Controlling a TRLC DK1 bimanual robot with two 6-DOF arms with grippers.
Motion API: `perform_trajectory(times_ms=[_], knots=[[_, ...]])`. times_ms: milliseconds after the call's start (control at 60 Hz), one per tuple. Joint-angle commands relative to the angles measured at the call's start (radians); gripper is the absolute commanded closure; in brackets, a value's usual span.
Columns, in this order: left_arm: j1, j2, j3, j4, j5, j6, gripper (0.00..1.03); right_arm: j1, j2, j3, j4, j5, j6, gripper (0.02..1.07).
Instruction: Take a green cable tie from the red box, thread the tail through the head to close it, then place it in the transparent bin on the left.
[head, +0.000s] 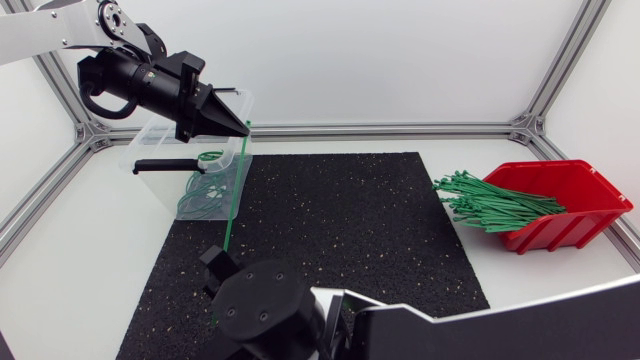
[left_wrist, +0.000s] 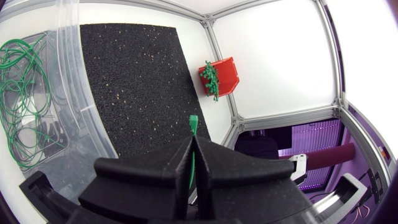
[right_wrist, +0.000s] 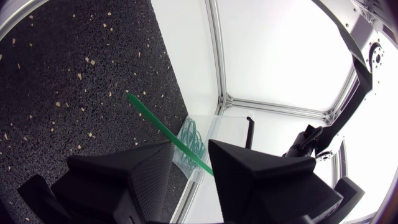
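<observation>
Green cable tie (head: 235, 190) pinched in left tool (head: 245, 126); right tool (right_wrist: 189, 144) spread, tie passing between.

Bright, even, diffuse light; white surface (head: 80, 250) very bright. Shadows faint. Glare streaks on transparent bin (left_wrist: 74, 81). Wrist views: strong fisheye bending at edges.

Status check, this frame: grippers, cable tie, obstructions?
Left gripper shut on cable tie. Right gripper open, tail passing through. Tie unthreaded. No obstruction seen.
</observation>
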Motion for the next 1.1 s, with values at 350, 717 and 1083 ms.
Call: perform_trajectory(times_ms=[350,717,1083], knots=[[0.005,0.021,-0.001,-0.024,0.005,0.048,1.00,0.018,0.028,-0.023,0.098,-0.027,-0.072,0.81],[0.002,0.027,-0.008,-0.030,0.003,0.057,1.00,0.045,0.048,-0.028,0.127,-0.033,-0.105,0.83],[0.003,0.024,-0.031,-0.036,0.001,0.075,1.00,0.039,0.060,-0.022,0.173,-0.033,-0.145,0.86]])
